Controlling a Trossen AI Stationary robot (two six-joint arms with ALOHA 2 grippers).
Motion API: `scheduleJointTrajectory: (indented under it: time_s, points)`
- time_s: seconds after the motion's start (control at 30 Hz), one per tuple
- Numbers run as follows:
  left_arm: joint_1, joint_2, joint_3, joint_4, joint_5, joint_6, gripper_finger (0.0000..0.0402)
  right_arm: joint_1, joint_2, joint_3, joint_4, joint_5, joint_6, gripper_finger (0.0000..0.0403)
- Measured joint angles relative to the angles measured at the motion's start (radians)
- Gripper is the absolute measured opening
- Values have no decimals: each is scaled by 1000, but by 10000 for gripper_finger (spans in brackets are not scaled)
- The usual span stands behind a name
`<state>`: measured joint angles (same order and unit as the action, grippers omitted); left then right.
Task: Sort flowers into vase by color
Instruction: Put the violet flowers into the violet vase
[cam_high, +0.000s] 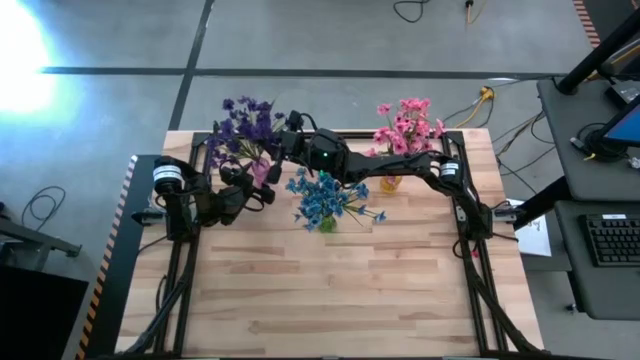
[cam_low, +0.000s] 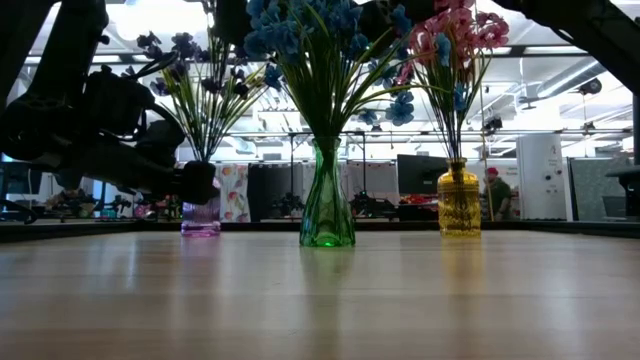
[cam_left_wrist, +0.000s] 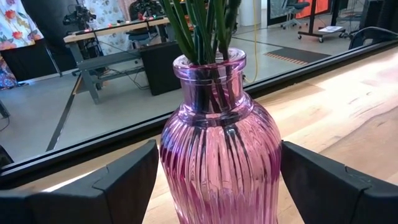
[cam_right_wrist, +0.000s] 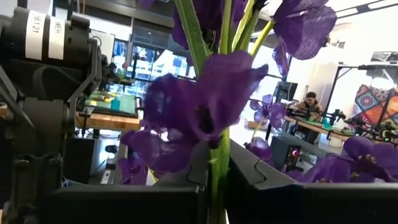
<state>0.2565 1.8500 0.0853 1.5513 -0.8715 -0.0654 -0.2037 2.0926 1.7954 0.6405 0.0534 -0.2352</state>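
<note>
Purple sprig pinched above the pink vase

Left gripper (cam_left_wrist: 214, 180) fingers spread around the ribbed pink vase (cam_left_wrist: 217, 155), steadying smooth, breakable glass; beyond, right gripper (cam_right_wrist: 214, 180) fingers pinch 1 purple flower (cam_right_wrist: 199, 118) high on its thin, light, bendy stem.

- A keyboard (cam_high: 612, 240) lies on a desk at three o'clock from the wooden table (cam_high: 330, 290).
- A yellow cable (cam_high: 484, 97) lies on the floor at one o'clock.

Robotics lab: workbenches (cam_left_wrist: 118, 31), monitors (cam_low: 420, 175).
</note>
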Motion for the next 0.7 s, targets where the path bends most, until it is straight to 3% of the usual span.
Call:
scheduleJointTrajectory:
  time_s: [0.4, 0.53, 0.7]
  points:
    - [0, 0, 1, 0, 29, 0, 310, -2, 4, 0, 2, 0, 0, 17]
    - [0, 0, 4, -6, -31, -12, 310, -3, 19, 0, 1, 0, 18, 17]
    - [0, 0, 4, -6, -24, -8, 310, -5, 30, 0, 6, 0, 26, 17]
